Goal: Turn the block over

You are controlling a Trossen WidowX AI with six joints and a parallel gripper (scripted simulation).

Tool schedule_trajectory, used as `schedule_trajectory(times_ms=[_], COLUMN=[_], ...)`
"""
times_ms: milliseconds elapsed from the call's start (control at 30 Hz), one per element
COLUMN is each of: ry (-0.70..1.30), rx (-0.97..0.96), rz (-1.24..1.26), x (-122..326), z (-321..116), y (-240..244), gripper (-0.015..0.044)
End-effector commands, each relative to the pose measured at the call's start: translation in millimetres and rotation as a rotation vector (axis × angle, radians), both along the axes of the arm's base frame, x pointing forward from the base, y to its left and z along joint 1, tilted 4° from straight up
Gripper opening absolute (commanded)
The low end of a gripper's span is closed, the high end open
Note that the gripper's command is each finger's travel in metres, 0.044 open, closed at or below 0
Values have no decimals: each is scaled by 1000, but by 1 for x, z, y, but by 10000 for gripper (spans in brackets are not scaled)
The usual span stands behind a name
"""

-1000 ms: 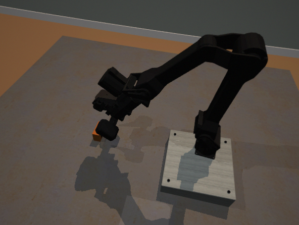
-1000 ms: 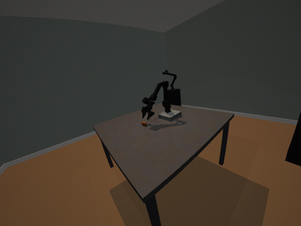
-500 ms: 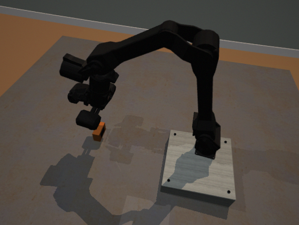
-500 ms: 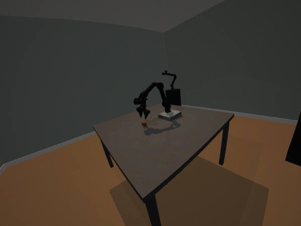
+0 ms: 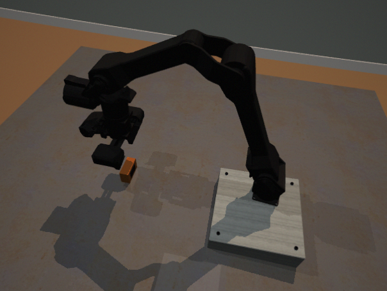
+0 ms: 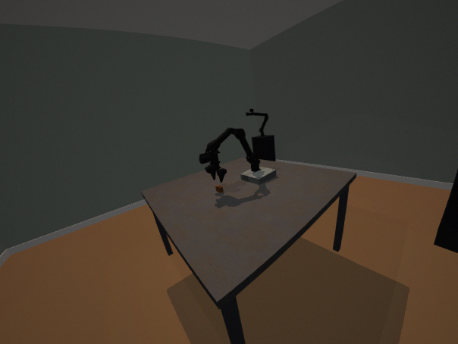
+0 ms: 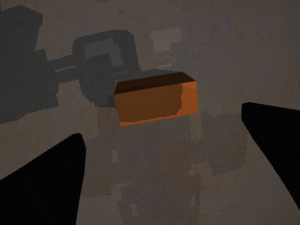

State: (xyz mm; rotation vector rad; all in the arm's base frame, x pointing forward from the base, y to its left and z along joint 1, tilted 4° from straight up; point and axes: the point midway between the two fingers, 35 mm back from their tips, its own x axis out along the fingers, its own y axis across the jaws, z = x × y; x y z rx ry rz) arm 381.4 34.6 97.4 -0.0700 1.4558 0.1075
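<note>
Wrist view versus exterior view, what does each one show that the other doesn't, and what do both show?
Only the wrist view shows the block close up, with a lit orange face and darker top, and the two dark fingers spread wide at the lower corners, nothing between them.

Only the exterior view shows the whole arm arched from its pale base, the table legs, floor and walls, and the gripper hanging above the block.

Both show the orange block resting on the table, apart from the fingers, among shadows.
</note>
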Motion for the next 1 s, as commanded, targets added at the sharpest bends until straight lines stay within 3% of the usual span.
schedule_trajectory(times_ms=[0,967], ry=[13,14], rx=[-7,-6], rz=[4,4], x=[-1,4], z=[-12,-60], y=[-1,0], gripper=[440,440])
